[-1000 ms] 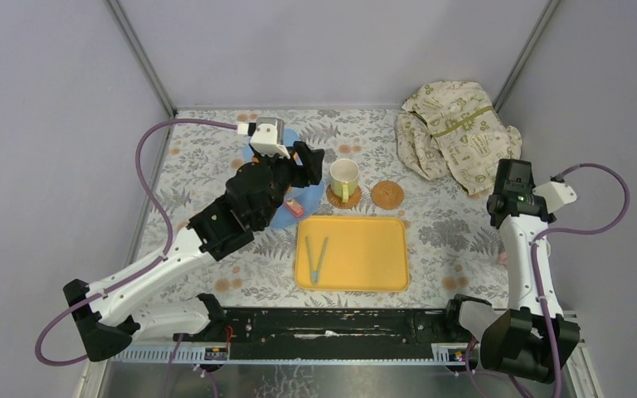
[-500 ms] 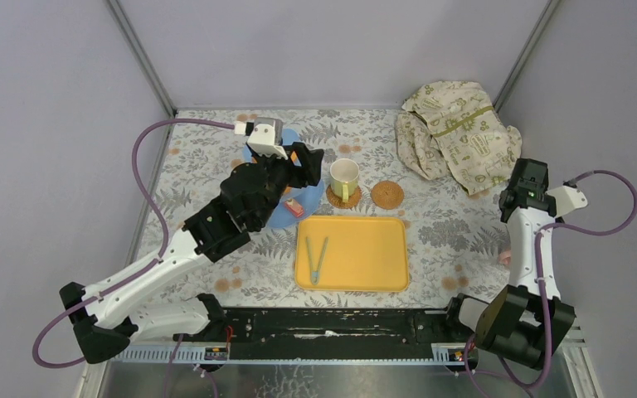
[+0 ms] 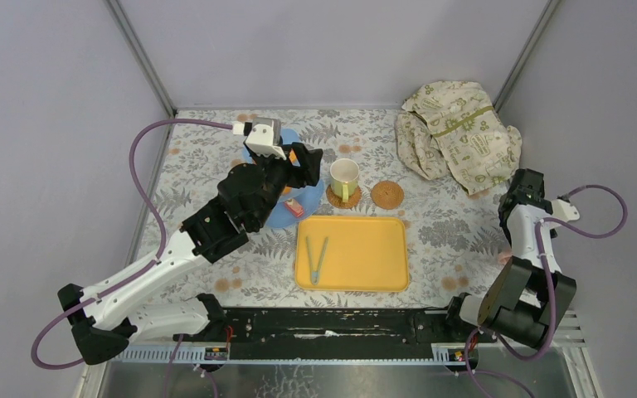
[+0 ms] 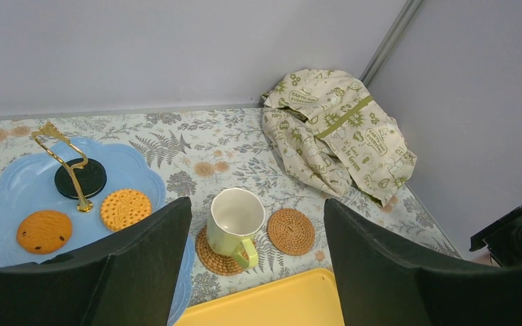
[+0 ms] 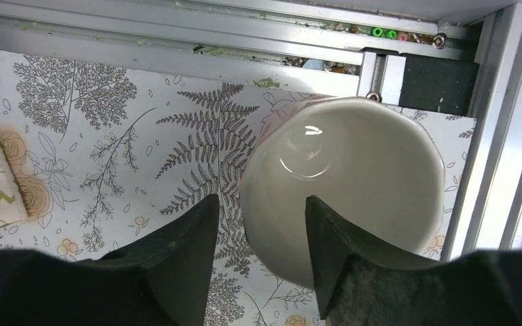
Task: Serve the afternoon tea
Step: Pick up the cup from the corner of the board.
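The light-blue stand (image 3: 278, 214) is at the left; its top tier (image 4: 13, 183) holds two orange biscuits (image 4: 126, 208) and a black one (image 4: 80, 178). A small red pastry (image 3: 294, 207) lies on a lower tier. A pale green cup (image 4: 234, 217) stands on a woven coaster (image 4: 211, 257), with an empty coaster (image 4: 291, 231) to its right. My left gripper (image 4: 255, 202) is open and empty, above the stand's right edge. My right gripper (image 5: 262, 198) is open, its fingers straddling the far wall of the second pale cup (image 5: 360, 176) at the table's right edge.
A yellow tray (image 3: 373, 257) with blue tongs (image 3: 316, 257) lies at the front centre. The cream cloth with green print (image 3: 456, 137) is heaped at the back right. An aluminium rail (image 5: 245, 41) runs just beyond the second cup.
My right arm has moved a little at the right edge and brought its gripper over the second cup. My left arm has shifted only slightly.
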Available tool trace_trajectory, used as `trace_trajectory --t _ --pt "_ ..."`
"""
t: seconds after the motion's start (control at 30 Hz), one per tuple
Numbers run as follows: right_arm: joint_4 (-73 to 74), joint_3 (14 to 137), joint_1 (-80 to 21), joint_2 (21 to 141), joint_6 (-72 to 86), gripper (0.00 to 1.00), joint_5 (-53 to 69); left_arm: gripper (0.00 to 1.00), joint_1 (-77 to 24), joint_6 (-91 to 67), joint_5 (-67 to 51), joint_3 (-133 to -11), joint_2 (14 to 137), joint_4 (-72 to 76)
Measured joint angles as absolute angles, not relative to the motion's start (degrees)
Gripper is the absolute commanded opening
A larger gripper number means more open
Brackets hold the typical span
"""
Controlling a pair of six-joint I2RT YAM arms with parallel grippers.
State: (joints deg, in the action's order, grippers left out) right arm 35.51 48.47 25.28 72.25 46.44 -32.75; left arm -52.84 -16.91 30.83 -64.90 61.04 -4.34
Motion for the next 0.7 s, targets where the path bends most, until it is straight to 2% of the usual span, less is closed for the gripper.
trace_trajectory --t 0.17,0.37,0.7 --pt "34.61 47.9 25.41 73.97 46.72 0.21 -31.88 0.79 -52.84 -16.88 30.83 -64.9 61.04 -4.34" --pt "33.85 47.7 25.54 73.87 45.78 0.0 -32.08 0.79 -52.84 -16.88 30.85 -64.9 61.04 -4.34" --pt "30.28 44.4 23.81 68.34 38.28 0.0 -25.78 0.79 -52.84 -16.91 30.87 -64.9 61.34 -4.34"
